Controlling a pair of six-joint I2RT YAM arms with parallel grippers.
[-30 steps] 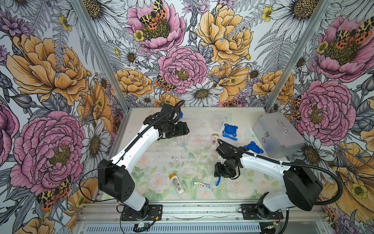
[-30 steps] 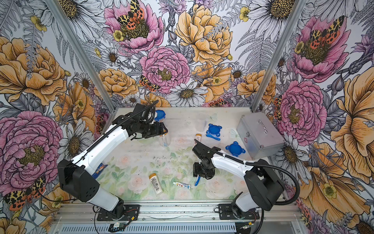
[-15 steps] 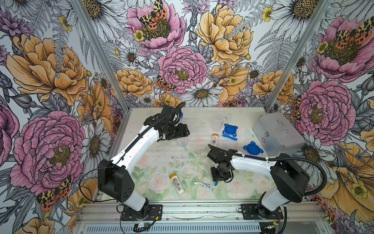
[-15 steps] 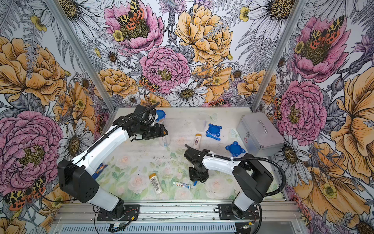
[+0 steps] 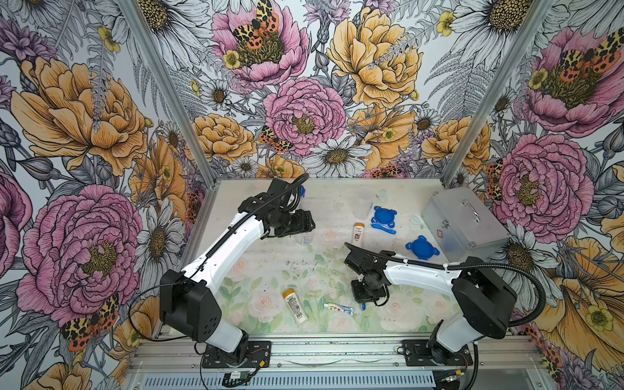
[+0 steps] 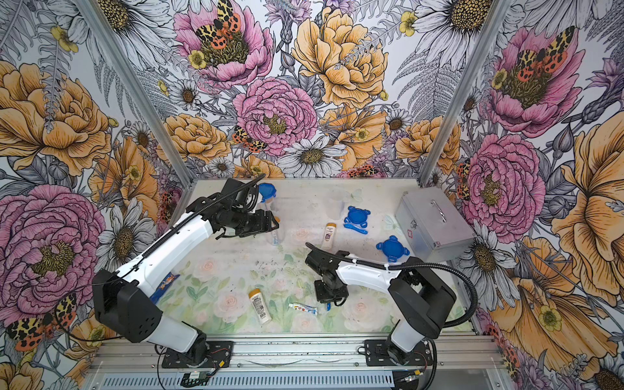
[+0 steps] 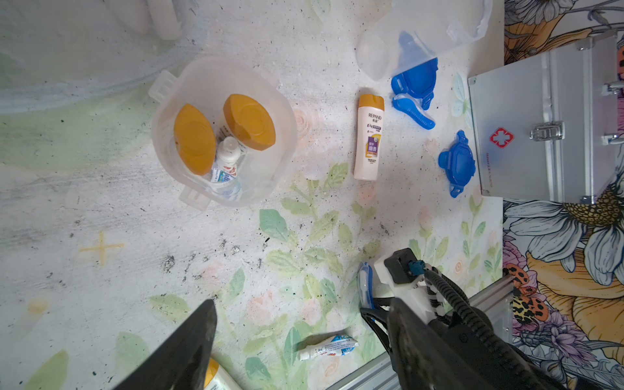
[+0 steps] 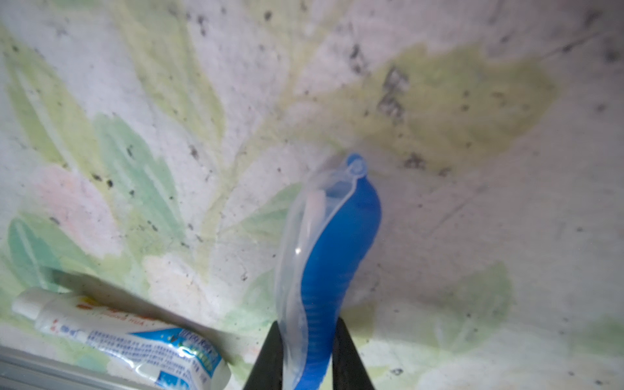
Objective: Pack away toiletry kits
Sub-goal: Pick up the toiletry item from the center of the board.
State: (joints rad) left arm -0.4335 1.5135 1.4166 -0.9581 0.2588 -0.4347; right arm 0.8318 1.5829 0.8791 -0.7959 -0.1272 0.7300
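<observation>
Toothbrush [image 8: 334,256], blue with clear head cover: pinched at its ribbed end by the right gripper [image 8: 307,322], at the table [image 5: 263,270] front, beside a loose toothpaste tube [image 8: 118,341]. Open cup [image 7: 202,76] holds two bottles [image 7: 194,138] and a second tube [image 7: 226,158], unlidded, left gripper [image 7: 287,309] spread above. Lidded cup [image 6: 266,192] stands behind, so roughly half remains.

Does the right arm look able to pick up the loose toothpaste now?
Probably not yet: toothpaste lies uncovered just beside the right gripper, but its jaws are shut on a toothbrush.
</observation>
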